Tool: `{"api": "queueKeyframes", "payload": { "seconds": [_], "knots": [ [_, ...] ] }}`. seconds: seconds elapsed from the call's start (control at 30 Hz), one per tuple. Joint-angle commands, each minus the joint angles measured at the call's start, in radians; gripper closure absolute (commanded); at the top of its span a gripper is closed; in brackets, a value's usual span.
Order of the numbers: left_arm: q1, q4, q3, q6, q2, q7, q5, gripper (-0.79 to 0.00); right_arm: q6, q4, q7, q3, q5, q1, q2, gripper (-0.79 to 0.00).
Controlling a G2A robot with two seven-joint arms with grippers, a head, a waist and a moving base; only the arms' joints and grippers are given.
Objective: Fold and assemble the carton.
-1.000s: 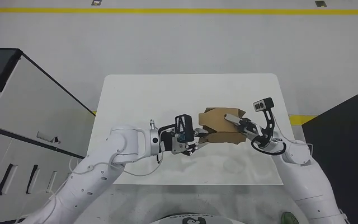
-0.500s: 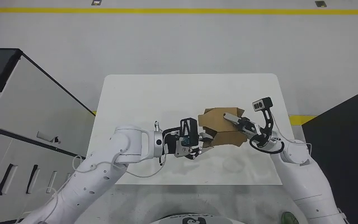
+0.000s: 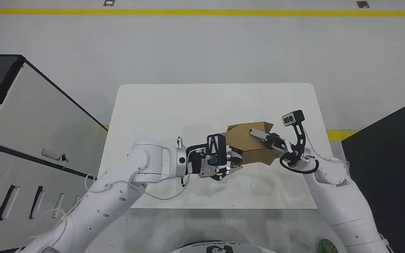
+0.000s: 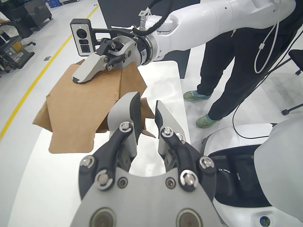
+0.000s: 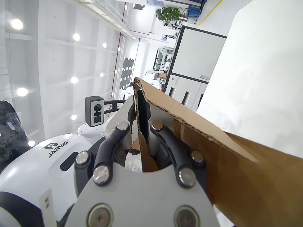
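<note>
**First speaker:** Where is the carton, and what shape is it in?

**Second speaker:** The carton (image 3: 239, 136) is brown corrugated cardboard. It is held above the white table (image 3: 158, 120), right of the table's middle and towards the robot's side. It is only partly folded. A broad panel slopes up to form its top, and loose flaps stick out along its edges. One flap hangs from the lower edge above the tabletop.

**First speaker:** How does the right arm meet it?

**Second speaker:** The right gripper (image 3: 254, 133) comes in from the robot's right and is clamped on the carton. In the left wrist view, one pale finger lies flat on the upper panel. In the right wrist view, a raw cardboard edge runs between the two fingers and is pinched there. The rest of that panel spreads away from the wrist.

**First speaker:** And the left arm?

**Second speaker:** The left gripper (image 4: 146, 105) sits at the carton's other side, towards the table's centre and well above the tabletop. Its two fingers stand apart with a narrow gap and hold nothing. A small flap at the carton's near corner lies in line with that gap, just past the fingertips. It cannot be told whether a pad touches the flap. The two grippers face each other across the carton.
</note>
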State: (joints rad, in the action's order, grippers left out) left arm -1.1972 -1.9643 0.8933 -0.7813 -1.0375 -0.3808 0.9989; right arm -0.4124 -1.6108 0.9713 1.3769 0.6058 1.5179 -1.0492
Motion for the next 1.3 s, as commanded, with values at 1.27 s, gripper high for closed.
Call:
{"api": "queueKeyframes", "payload": {
  "seconds": [1.27],
  "knots": [
    [-0.046, 0.021, 0.177, 0.001, 0.028, 0.009, 0.013, 0.000, -0.002, 0.103, 0.159, 0.080, 0.238, -0.027, 0.000, 0.000]
  ]
}}
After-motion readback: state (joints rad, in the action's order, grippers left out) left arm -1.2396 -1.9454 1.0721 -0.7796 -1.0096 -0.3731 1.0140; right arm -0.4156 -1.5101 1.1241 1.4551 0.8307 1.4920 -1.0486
